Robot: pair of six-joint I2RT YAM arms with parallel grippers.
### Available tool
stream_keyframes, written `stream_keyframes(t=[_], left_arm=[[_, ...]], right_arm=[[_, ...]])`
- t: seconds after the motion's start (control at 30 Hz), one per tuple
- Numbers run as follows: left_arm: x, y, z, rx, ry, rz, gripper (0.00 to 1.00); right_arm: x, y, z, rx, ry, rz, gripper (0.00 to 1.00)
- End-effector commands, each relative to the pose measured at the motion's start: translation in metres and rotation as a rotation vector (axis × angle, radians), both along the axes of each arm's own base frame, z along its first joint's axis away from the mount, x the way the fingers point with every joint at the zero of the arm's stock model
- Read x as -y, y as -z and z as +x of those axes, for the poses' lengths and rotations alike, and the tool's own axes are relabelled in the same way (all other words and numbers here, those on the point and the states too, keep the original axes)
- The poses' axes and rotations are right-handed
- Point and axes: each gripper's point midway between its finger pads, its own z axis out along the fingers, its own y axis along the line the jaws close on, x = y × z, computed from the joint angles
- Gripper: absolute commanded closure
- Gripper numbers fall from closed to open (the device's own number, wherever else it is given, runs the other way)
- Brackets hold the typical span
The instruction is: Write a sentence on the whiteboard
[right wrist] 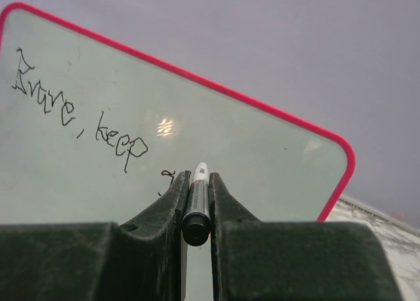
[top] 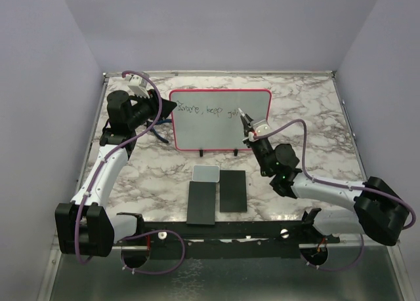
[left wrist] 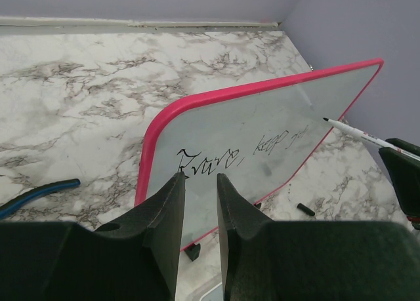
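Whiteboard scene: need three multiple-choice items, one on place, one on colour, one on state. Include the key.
1. Where do the two black slabs lie relative to the whiteboard?
A) behind it
B) in front of it, on the near side
C) on its face

2. What colour is the whiteboard's rim?
A) blue
B) black
C) red-pink

3. What state is the right gripper in?
A) open and empty
B) shut on the marker
C) shut on a cloth

Key:
1 B, the top view shows them flat on the table, nearer than the board.
2 C, every view shows a red-pink edge.
3 B, the right wrist view shows it clamped on the marker's barrel.
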Motion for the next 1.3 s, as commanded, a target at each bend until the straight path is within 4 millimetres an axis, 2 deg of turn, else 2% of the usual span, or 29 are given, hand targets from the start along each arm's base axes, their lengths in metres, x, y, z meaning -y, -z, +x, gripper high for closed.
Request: stream_keyframes(t=[0.0,0.13,0.3,0.8,1.27], left_arm=[[-0.002,-0.002,-0.006,0.014,-0.009,0.015,0.73],[-0.002,-0.003,-0.006,0.015,-0.009,0.014,0.73],[-0.002,-0.002,-0.006,0.013,-0.010,0.014,0.73],[-0.002,-0.002,-0.006,0.012,-0.010,0.013,0.73],[-0.002,-0.001,-0.005,0.010,-0.010,0.014,0.73]], right_arm=[[0.002,-0.012,-0.012,0.010,-0.055,0.026,0.99],[0.010,-0.008,-0.015,-0.012,-0.040,0.031,0.99],[0.014,0.004,-0.009,-0.051,0.004,0.021,0.99],[0.015,0.018,-0.001,-0.071,0.049,0.017,0.99],[0.009,0.022,0.003,-0.066,0.047,-0.005,0.99]])
